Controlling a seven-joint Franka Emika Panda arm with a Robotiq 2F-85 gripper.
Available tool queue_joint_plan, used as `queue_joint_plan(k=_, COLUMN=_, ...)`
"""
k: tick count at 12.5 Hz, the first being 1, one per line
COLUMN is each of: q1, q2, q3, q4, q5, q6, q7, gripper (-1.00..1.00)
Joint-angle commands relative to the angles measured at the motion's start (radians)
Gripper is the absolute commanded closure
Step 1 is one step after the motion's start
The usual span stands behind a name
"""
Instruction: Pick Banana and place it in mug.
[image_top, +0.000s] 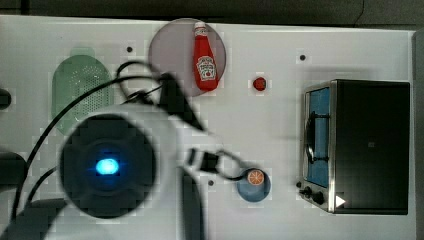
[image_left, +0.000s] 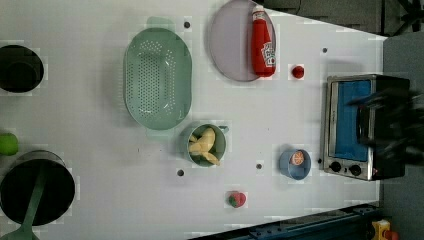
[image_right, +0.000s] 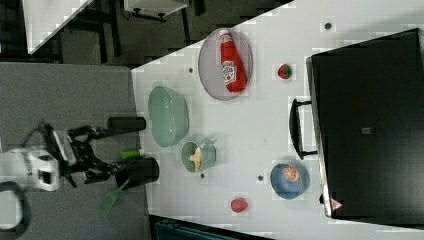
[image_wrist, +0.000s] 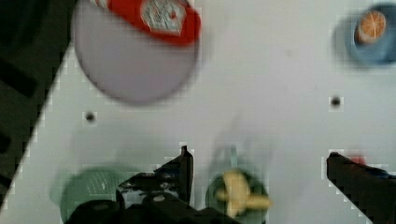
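The yellow banana (image_left: 205, 145) lies inside the small pale-green mug (image_left: 192, 159), just past the end of the colander in the left view. The right view has the banana (image_right: 196, 156) in the mug (image_right: 210, 155) as well. In the wrist view my gripper (image_wrist: 261, 163) hangs open above the table with nothing between its black fingers (image_wrist: 182, 170). The banana (image_wrist: 238, 196) in the mug (image_wrist: 211, 189) sits below the gap, nearer one finger. In the right view the gripper (image_right: 100, 152) appears high off the table at the right view's left.
A green perforated colander (image_left: 157, 80) sits beside the mug. A grey plate (image_left: 230, 45) holds a ketchup bottle (image_left: 262, 42). A blue bowl (image_left: 290, 170) holds an orange slice, near the toaster oven (image_left: 350, 125). A strawberry (image_left: 237, 199) and a black pot (image_left: 35, 187) are nearby.
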Motion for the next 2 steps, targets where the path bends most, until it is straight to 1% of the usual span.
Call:
queue_joint_plan(k=1, q1=-0.044, q2=0.017, q3=-0.118, q4=0.051, q5=-0.016, q6=-0.113, q7=-0.176, gripper=-1.0)
queue_joint_plan(k=2, q1=-0.045, q2=0.017, q3=-0.155, q4=0.075, q5=-0.018, q6=-0.131, q7=-0.224, gripper=-1.0)
